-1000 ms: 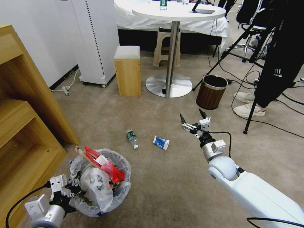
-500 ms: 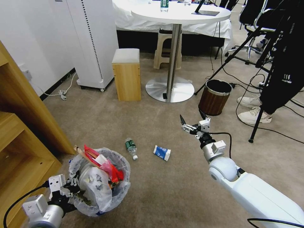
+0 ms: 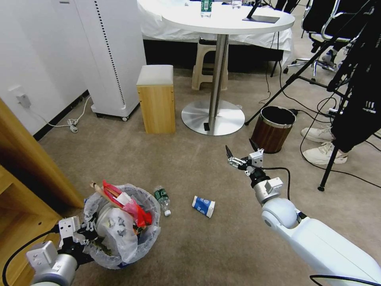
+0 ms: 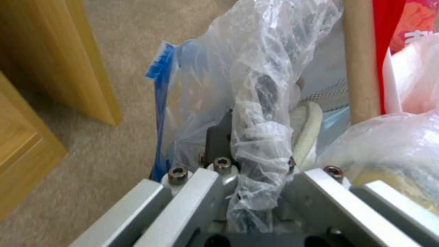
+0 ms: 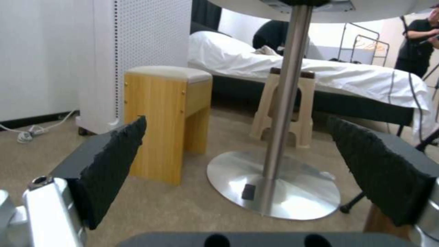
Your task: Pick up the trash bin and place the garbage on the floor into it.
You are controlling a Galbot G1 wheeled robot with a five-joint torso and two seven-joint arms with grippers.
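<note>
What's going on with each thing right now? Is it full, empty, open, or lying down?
Small round dark trash bin with white bag: full, gripped at rim.
Left gripper: shut on bin rim.
Right gripper: open, empty, in the air.
Small green-label bottle: lying on carpet.
Blue-white paper cup: lying on carpet.
Brown wood-grain bin: upright.

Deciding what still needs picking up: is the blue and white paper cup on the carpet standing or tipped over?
Tipped over. The paper cup lies on its side on the floor, apart from the trash bin.
</note>
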